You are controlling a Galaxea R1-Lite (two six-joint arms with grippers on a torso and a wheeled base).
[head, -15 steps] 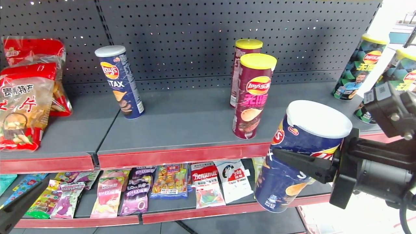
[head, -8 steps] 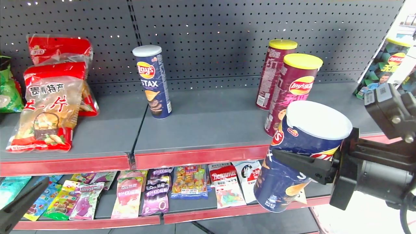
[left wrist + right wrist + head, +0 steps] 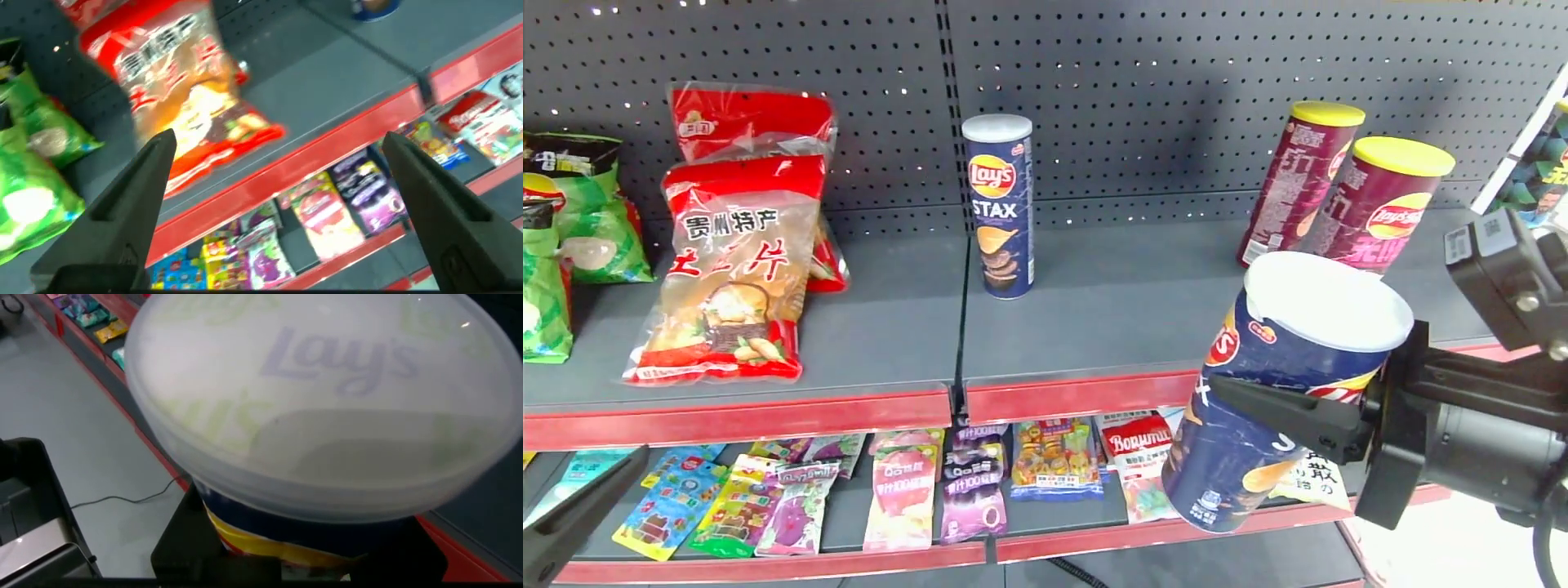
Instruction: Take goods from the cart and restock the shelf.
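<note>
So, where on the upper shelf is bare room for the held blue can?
Widest bare patch: between the upright blue crisp can and the two maroon yellow-lidded cans. Crowded left, around the red snack bags and green bags.

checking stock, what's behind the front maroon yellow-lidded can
A second maroon yellow-lidded can stands just behind the front can, then grey pegboard; the gripped blue white-lidded can hides the front can's base.

A: Open room, upper shelf (image 3: 1111, 318)?
B: One bare stretch, between upright blue can (image 3: 1001, 208) and two maroon cans (image 3: 1388, 204); front edge unobstructed.
A: Obstructions?
B: Red snack bags (image 3: 731, 278), left of blue can.
</note>
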